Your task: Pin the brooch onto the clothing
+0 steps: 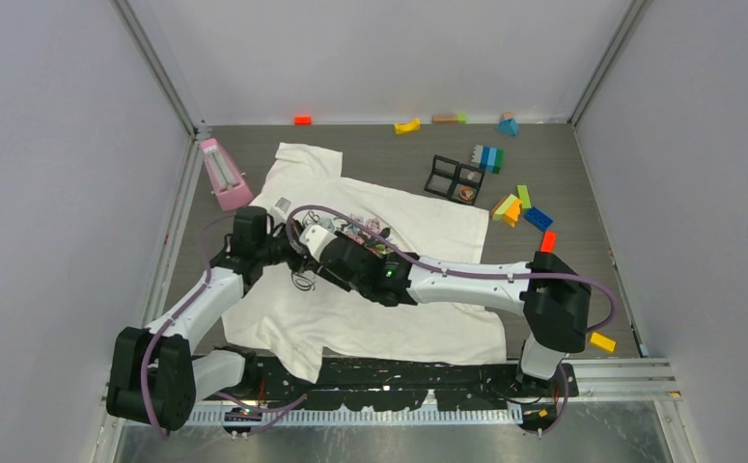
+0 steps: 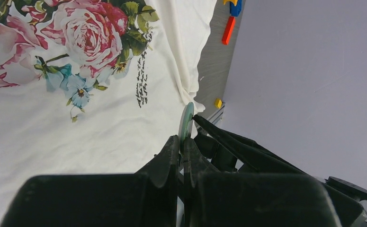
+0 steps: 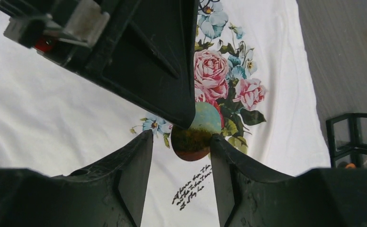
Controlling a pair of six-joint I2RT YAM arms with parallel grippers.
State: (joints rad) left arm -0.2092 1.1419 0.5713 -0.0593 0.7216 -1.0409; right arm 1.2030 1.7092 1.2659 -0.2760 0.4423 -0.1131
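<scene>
Top external view: the white short-sleeved T-shirt (image 1: 428, 231) with a pink-and-blue rose print lies spread on the grey wood-grain table (image 1: 592, 222). Both arms reach over its chest area, where the left gripper (image 1: 286, 234) and right gripper (image 1: 304, 238) meet tip to tip. A pink wedge-shaped object (image 1: 225, 174) lies near the far left edge of the T-shirt. A black compartment case (image 1: 455, 178) and coloured toy blocks (image 1: 524, 207) lie to the far right. Left wrist view: the left gripper (image 2: 181, 144) is clenched on the thin round brooch (image 2: 187, 118), seen edge-on. It is over the T-shirt (image 2: 53, 142), to the right of the dark cursive lettering (image 2: 142, 85). Right wrist view: the brooch (image 3: 195, 135), teal above and brown below, hangs from the tips of the left gripper (image 3: 189, 124) over the rose print (image 3: 219, 80). The right gripper (image 3: 181, 142) is closing, with one finger on each side of the brooch. The finger on the right of the view (image 3: 224, 161) is at the edge of the brooch, and the other finger (image 3: 138, 156) is apart from it.
</scene>
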